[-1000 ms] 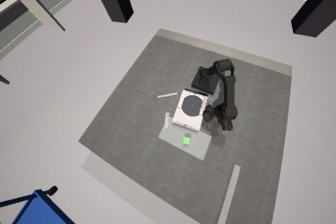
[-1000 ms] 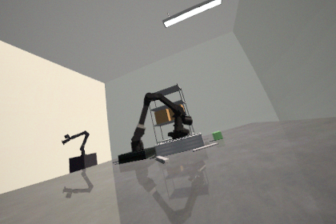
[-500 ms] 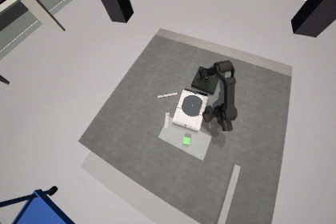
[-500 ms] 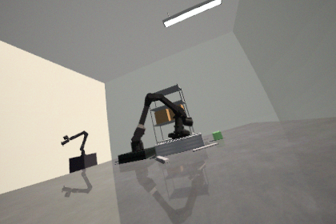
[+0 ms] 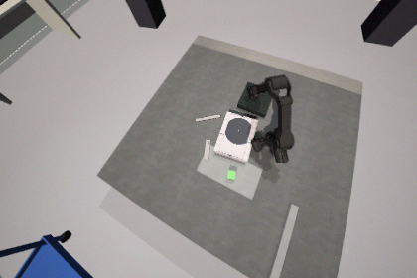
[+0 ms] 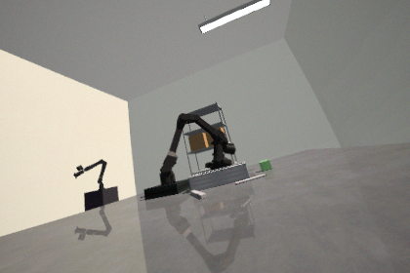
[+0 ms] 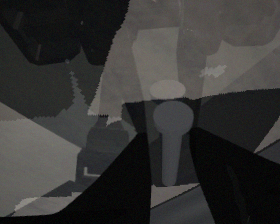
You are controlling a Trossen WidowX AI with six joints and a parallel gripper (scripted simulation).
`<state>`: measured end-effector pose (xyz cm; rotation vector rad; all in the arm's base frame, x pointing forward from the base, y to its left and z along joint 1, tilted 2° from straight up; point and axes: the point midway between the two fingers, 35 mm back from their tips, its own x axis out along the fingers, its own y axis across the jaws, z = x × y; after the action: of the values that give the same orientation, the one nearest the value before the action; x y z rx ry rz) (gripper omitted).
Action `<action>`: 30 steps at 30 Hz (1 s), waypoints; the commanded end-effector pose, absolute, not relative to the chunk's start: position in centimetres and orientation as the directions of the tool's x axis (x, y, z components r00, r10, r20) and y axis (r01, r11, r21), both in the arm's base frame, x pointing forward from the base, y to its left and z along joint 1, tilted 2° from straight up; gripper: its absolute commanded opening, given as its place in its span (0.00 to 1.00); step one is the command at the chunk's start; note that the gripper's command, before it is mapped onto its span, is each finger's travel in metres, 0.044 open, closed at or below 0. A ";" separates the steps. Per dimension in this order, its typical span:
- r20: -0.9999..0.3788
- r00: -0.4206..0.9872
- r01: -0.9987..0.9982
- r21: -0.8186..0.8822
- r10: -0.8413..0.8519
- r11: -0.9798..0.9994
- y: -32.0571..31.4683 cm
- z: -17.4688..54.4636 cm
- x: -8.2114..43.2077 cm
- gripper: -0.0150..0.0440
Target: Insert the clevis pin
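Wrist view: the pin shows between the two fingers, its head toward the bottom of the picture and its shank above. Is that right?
No, the pin is the other way round: the wrist view shows its head toward the top of the picture and its shank below. It does show between the two fingers.

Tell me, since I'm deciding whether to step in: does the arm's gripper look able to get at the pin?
Probably yes: in the wrist view the pin lies between the gripper's two fingers, with nothing visible blocking them.
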<state>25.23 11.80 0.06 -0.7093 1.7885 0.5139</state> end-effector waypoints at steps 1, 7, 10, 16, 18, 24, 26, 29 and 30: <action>-0.949 -0.228 -0.684 -0.004 -0.219 0.730 11.7 0.0 25.2 0.29; -0.949 -0.228 -0.684 -0.004 -0.219 0.730 11.7 0.0 25.2 0.25; -0.949 -0.228 -0.684 -0.004 -0.219 0.730 11.7 0.0 25.2 0.25; -0.949 -0.228 -0.685 -0.002 -0.218 0.728 11.7 1.0 25.2 0.25; -0.949 -0.228 -0.686 -0.001 -0.217 0.728 11.7 1.8 25.2 0.25; -0.949 -0.228 -0.686 -0.001 -0.216 0.727 11.7 3.8 25.1 0.25; -0.949 -0.228 -0.686 -0.001 -0.216 0.727 11.6 4.5 25.1 0.25; -0.949 -0.228 -0.686 -0.001 -0.216 0.727 11.6 5.5 25.0 0.25; -0.949 -0.228 -0.686 -0.001 -0.216 0.727 11.6 5.9 25.0 0.25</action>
<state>25.00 11.63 4.70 -0.7112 1.7926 0.5120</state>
